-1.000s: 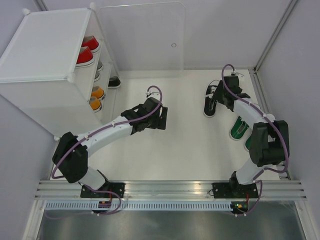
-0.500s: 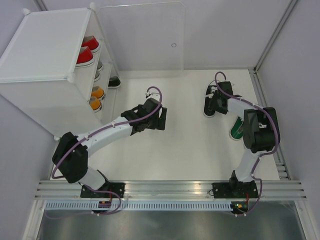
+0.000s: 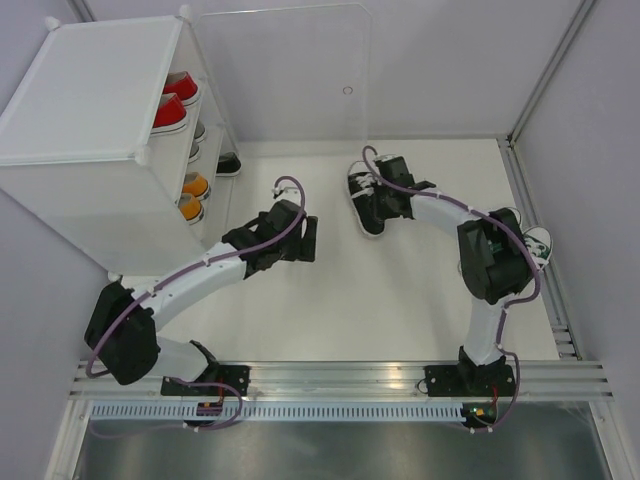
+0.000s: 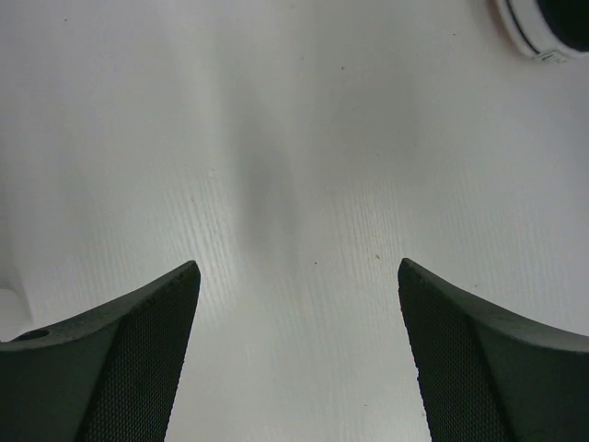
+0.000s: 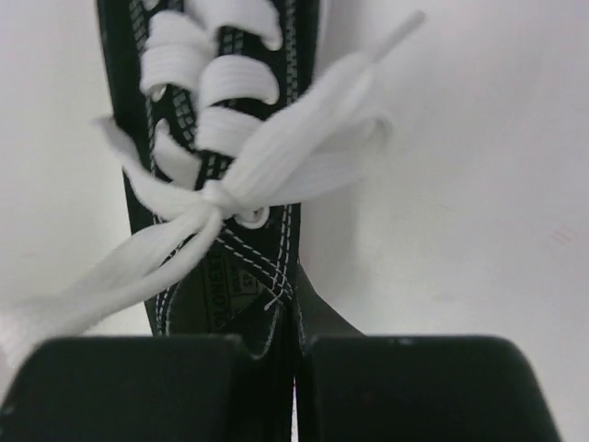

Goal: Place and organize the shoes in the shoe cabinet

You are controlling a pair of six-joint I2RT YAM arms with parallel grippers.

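The right gripper point(image 3: 380, 195) has its fingers point(image 5: 138, 387) pressed together on the black shoe point(image 3: 366, 205). They pinch the fabric edge just behind the top eyelets, so the right wrist view shows only a thin seam between them. The shoe's long axis runs straight ahead from the fingers. The knotted white laces point(image 5: 230, 175) lie just beyond the fingertips, with loose ends trailing off to their left. The lacing leads away toward the toe, which is cut off at the top of that view. From above, the shoe lies lengthwise near-to-far over the white table point(image 3: 400, 300), slightly slanted, its white-edged end toward the arms' bases. I cannot tell whether its sole touches the table. The left gripper point(image 4: 296, 267) hangs with its fingers point(image 4: 120, 359) wide apart, nothing between them and bare table below. The black shoe's white sole rim shows ahead of them, out past the right-hand finger. The cabinet point(image 3: 90, 90) stands well to the left of those fingers, with red shoes point(image 3: 170, 110) and orange shoes point(image 3: 190, 197) on its shelves. A green shoe point(image 3: 537, 245) lies well behind the right fingers, beside that arm's elbow.
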